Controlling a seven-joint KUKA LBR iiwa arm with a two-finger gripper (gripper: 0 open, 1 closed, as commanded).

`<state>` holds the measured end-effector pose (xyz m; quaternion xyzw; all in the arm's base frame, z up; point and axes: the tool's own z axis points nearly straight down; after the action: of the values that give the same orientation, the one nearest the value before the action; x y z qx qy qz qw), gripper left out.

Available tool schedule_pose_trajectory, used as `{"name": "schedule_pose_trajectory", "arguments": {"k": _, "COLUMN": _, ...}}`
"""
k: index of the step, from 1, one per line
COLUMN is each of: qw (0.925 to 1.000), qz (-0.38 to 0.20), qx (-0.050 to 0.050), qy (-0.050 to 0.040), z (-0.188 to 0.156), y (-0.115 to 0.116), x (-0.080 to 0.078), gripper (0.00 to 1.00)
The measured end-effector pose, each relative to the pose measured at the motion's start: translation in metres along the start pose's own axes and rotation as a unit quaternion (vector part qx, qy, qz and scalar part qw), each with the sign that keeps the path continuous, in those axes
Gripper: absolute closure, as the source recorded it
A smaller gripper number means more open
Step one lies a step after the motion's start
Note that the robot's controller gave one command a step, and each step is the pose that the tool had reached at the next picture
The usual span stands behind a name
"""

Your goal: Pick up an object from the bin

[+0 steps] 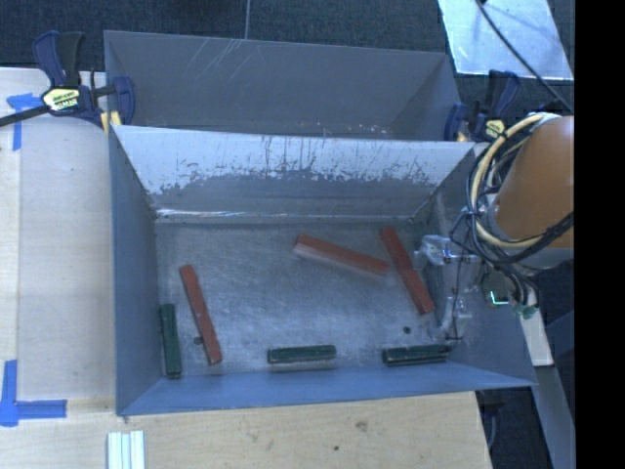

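Bars lie scattered on the floor of the grey bin (293, 169): three red-brown and three dark green. The gripper (452, 328) hangs in the near right corner, close over the right end of a dark green bar (415, 356) lying along the front wall; whether it touches the bar, and whether it is spread or closed, cannot be told. Just to its left a red-brown bar (407, 270) slants toward the back wall, with another red-brown bar (340, 256) beside it. A second green bar (302, 356) lies mid-front. At the left lie a red-brown bar (200, 315) and a green bar (171, 340).
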<state>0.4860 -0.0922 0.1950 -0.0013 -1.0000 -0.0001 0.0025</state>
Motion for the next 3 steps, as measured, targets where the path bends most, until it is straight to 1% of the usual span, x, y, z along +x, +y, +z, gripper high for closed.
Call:
{"name": "schedule_pose_trajectory", "arguments": {"k": 1, "qw": 0.9967, "qz": -0.080, "qx": 0.002, "qy": -0.0131, "z": 0.123, "y": -0.025, "x": -0.004, "gripper": 0.00}}
{"name": "schedule_pose_trajectory", "arguments": {"k": 2, "qw": 1.0000, "qz": 0.001, "qx": 0.002, "qy": -0.0079, "z": 0.092, "y": -0.059, "x": -0.080, "gripper": 0.00}}
{"name": "schedule_pose_trajectory", "arguments": {"k": 3, "qw": 0.9683, "qz": 0.250, "qx": -0.001, "qy": -0.0060, "z": 0.073, "y": -0.042, "x": -0.099, "gripper": 0.00}}
